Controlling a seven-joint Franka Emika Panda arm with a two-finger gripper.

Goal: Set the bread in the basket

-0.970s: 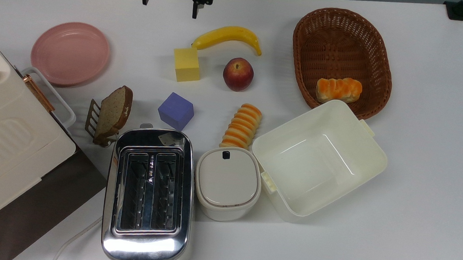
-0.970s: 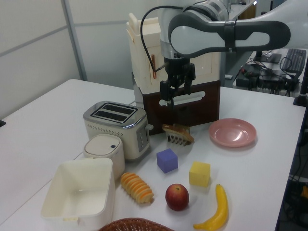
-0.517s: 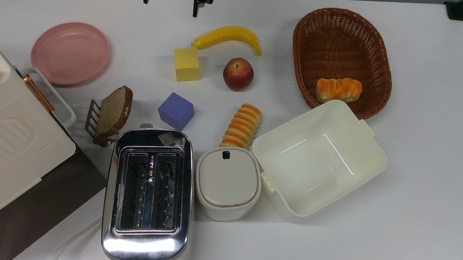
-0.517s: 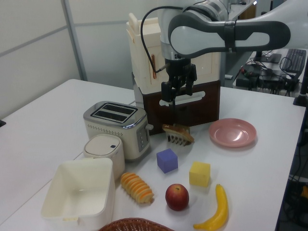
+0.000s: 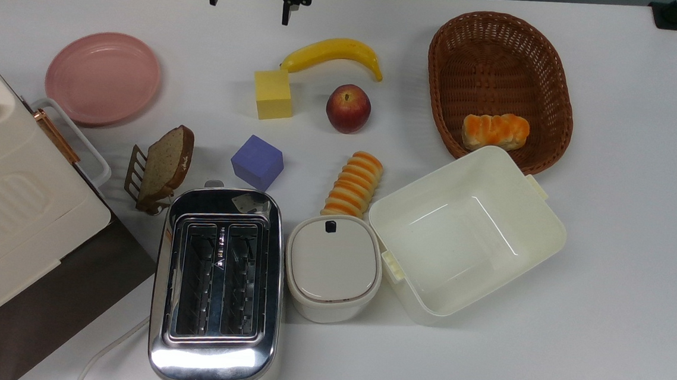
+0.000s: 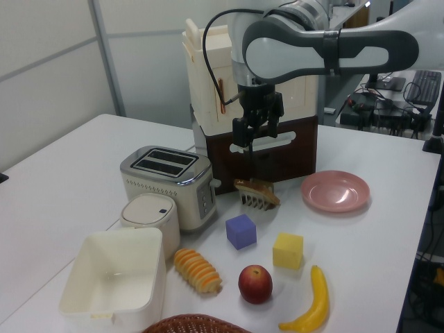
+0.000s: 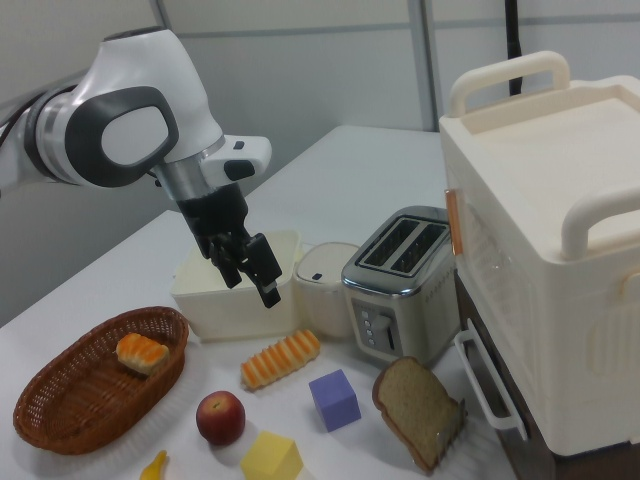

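overhead plus two opposing side views

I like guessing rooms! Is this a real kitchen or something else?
Probably a robot lab dressed up like a kitchen: a robot arm hangs over a white table with a toaster, and a desk with a keyboard stands behind.

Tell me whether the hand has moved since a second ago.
No. In the left view the hand has kept the same distance from the bread slice below it.

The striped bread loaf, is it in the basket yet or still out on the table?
Out. The bread lies on the table between the purple cube and the cream container, apart from the basket.
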